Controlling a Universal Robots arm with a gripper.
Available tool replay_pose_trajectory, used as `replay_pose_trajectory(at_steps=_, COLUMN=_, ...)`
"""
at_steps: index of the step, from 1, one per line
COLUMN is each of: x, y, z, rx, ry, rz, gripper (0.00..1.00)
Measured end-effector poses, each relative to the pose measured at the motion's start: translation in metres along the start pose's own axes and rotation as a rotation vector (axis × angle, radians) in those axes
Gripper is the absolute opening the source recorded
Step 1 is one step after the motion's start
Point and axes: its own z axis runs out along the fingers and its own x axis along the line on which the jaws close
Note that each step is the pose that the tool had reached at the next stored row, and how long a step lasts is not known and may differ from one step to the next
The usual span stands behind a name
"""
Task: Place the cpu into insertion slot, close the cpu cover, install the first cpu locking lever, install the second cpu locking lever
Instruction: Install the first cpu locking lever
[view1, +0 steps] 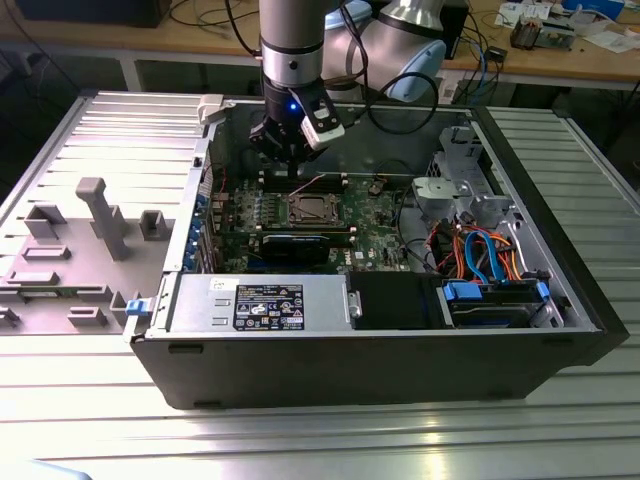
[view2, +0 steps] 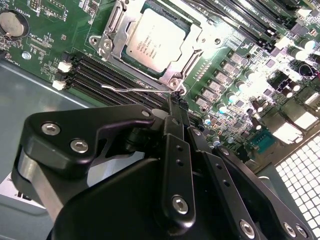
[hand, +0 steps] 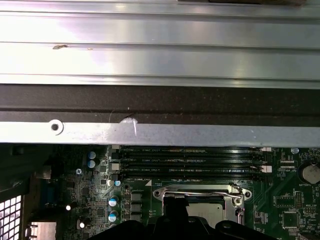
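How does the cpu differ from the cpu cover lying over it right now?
The cpu is a solid square chip with a dull silver-grey top; the cpu cover is a thin shiny frame with a square window. The cpu sits inside the insertion slot, while the cpu cover lies around the chip's edges, leaving its top showing through the window. Both are metal, square and lie flat on the green board.
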Motion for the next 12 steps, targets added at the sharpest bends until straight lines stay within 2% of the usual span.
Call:
replay_pose_trajectory(at_steps=9, x=-0.0001, y=0.0, z=0.0005, rx=-0.0001, ry=-0.0002, rz=0.0, gripper=0.11)
replay_pose_trajectory(at_steps=12, x=-0.0035, y=0.0001, z=0.0065, rx=0.0001, ry=0.0, rz=0.0, gripper=0.11)
